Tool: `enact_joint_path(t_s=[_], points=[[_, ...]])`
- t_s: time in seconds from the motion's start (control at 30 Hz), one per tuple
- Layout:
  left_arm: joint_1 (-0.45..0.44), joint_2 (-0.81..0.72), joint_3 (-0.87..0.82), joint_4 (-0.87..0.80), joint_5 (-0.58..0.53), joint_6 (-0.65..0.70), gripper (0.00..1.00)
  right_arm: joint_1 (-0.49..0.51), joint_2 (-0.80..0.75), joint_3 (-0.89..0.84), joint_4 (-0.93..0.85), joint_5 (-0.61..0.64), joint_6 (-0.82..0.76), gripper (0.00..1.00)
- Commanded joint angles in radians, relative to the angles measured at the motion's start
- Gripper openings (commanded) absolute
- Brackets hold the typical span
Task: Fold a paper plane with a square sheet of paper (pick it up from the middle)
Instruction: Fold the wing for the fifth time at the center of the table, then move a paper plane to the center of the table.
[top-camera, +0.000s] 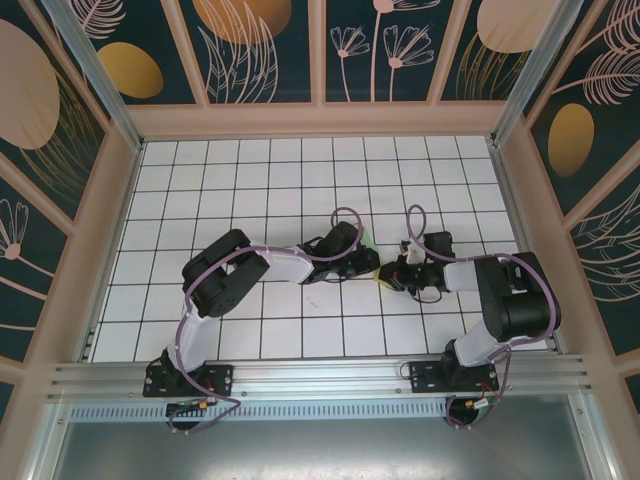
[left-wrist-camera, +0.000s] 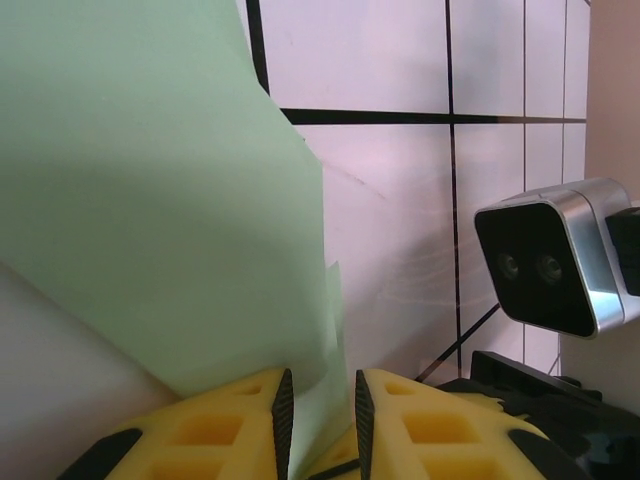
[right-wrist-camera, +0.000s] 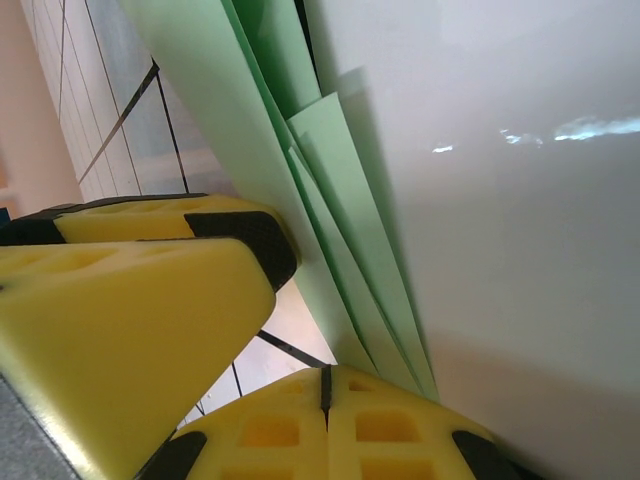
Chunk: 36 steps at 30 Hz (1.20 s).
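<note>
Reaching the closed fingertips of the right gripper (right-wrist-camera: 325, 385), the pale green folded paper sheet (right-wrist-camera: 345, 200) has its long creases running straight away from that gripper; which end is the nose I cannot tell. Whether the right gripper pinches it is unclear. The left gripper (left-wrist-camera: 320, 400), facing the right one, stands slightly parted around the paper's edge.

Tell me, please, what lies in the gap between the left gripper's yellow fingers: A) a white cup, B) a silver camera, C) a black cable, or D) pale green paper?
D: in the left wrist view the pale green paper runs down into the narrow gap of the left gripper, whose jaws stand slightly apart.
</note>
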Motion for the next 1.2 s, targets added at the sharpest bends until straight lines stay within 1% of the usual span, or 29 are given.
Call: enact_joint_path(t_s=[0.0,0.17,0.33,0.6,0.7,0.8,0.9,1.0,1.07,1.1,1.17], points=[[0.020,0.013,-0.001,-0.111,-0.141,0.053,0.28,-0.007,0.044,-0.044,-0.151,0.226,-0.018,0.00],[0.079,-0.010,-0.007,-0.112,-0.142,0.079,0.30,-0.006,0.039,-0.046,-0.155,0.232,-0.015,0.00],[0.128,-0.007,0.025,-0.129,-0.138,0.096,0.32,-0.002,0.037,-0.047,-0.155,0.232,-0.015,0.00],[0.176,0.019,0.087,-0.215,-0.192,0.115,0.36,0.003,0.038,-0.047,-0.157,0.231,-0.018,0.00],[0.191,0.023,0.103,-0.236,-0.191,0.121,0.37,0.004,0.038,-0.046,-0.155,0.229,-0.021,0.00],[0.197,-0.005,0.092,-0.216,-0.167,0.128,0.38,0.008,0.029,-0.035,-0.152,0.195,-0.046,0.00],[0.196,-0.071,0.058,-0.182,-0.165,0.132,0.39,0.024,-0.054,-0.008,-0.147,0.119,-0.052,0.01],[0.196,-0.152,0.018,-0.158,-0.190,0.132,0.41,0.050,-0.212,0.042,-0.171,0.066,-0.034,0.17],[0.197,-0.195,-0.008,-0.140,-0.195,0.135,0.42,0.059,-0.317,0.088,-0.216,0.090,-0.045,0.31],[0.196,-0.215,-0.021,-0.128,-0.193,0.134,0.42,0.059,-0.361,0.114,-0.249,0.117,-0.063,0.37],[0.197,-0.240,-0.053,-0.092,-0.174,0.130,0.42,0.056,-0.401,0.168,-0.335,0.250,-0.096,0.42]])
